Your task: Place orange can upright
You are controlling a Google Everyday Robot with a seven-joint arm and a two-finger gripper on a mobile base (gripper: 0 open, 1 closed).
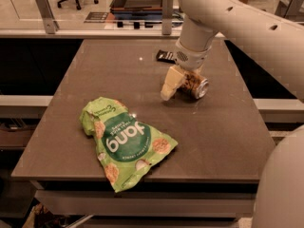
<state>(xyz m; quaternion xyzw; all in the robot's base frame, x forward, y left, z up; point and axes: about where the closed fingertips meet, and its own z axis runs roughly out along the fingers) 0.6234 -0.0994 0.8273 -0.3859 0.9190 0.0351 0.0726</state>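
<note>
Matt plastic pincer [182, 86] sits at the shiny metal orange can [200, 87] on a smooth table [213, 141]

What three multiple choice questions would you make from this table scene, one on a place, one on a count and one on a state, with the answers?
1. Where does the green snack bag lie relative to the orange can?
A. Nearer the front left.
B. Behind it, at the far edge.
C. On top of it.

2. How many items lie on the table?
A. One.
B. Three.
C. Six.

3. How is the orange can placed?
A. Upright on its end.
B. On its side.
C. Inside the bag.

Answers:
1 A: the bag is at the front left and the can is farther back on the right.
2 B: there are the bag, the can and a dark candy wrapper.
3 B: its silver end faces sideways, with the gripper down at it.
</note>
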